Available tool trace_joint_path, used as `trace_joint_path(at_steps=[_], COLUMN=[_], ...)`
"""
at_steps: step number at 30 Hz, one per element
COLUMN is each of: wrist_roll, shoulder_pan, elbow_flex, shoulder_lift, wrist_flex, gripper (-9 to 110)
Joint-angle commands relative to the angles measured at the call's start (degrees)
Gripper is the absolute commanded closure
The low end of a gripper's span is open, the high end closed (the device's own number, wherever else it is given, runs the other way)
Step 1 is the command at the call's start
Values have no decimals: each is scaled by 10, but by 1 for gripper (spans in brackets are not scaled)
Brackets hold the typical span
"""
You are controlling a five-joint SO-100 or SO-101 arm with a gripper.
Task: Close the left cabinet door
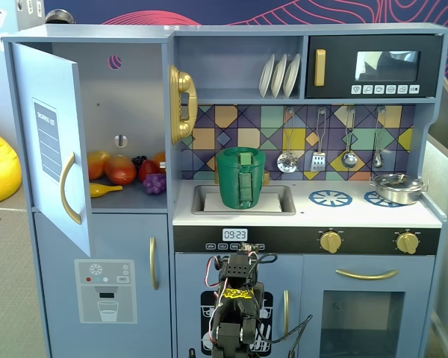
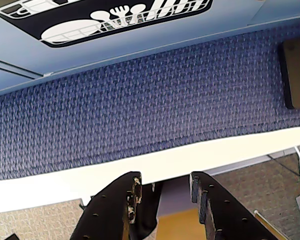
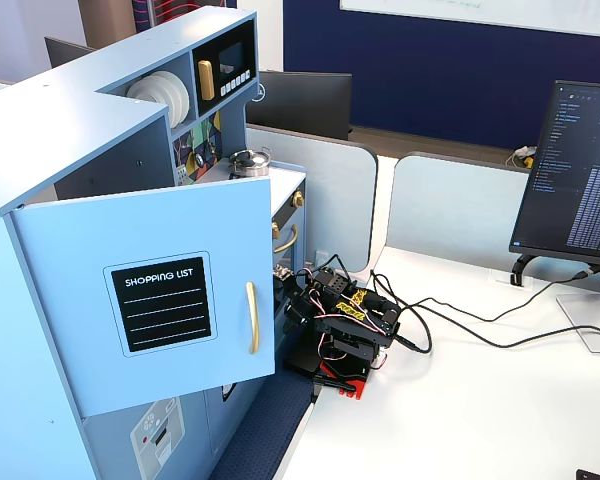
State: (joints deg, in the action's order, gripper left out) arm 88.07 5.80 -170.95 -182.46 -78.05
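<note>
I see nothing done yet: the light-blue left cabinet door with its curved gold handle (image 1: 54, 160) stands swung wide open, while my arm sits folded low, its empty black fingers (image 2: 125, 210) spread.

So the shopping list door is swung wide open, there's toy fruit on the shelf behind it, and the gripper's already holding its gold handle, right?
Not quite: the gripper holds nothing. The wrist view shows it open over blue carpet, and a fixed view shows the arm low in front of the kitchen, away from the gold handle. The shopping list door is open, with toy fruit behind it.
</note>
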Motion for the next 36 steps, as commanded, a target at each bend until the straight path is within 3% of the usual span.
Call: trace_joint_path(at_steps=[1, 11, 14, 17, 21, 25, 29, 33, 36], wrist_roll=[-11, -7, 26, 17, 10, 122, 193, 238, 258], shoulder_pan=[-11, -11, -54, -196, -480, -779, -1027, -1148, -1169], elbow_flex=[-8, -8, -8, 11, 67, 84, 100, 184, 300], shoulder_lift=[4, 4, 4, 6, -14, -37, 43, 207, 318], wrist_flex=[-98, -98, -94, -38, 106, 291, 554, 734, 760], gripper=[101, 101, 101, 102, 102, 102, 102, 102, 102])
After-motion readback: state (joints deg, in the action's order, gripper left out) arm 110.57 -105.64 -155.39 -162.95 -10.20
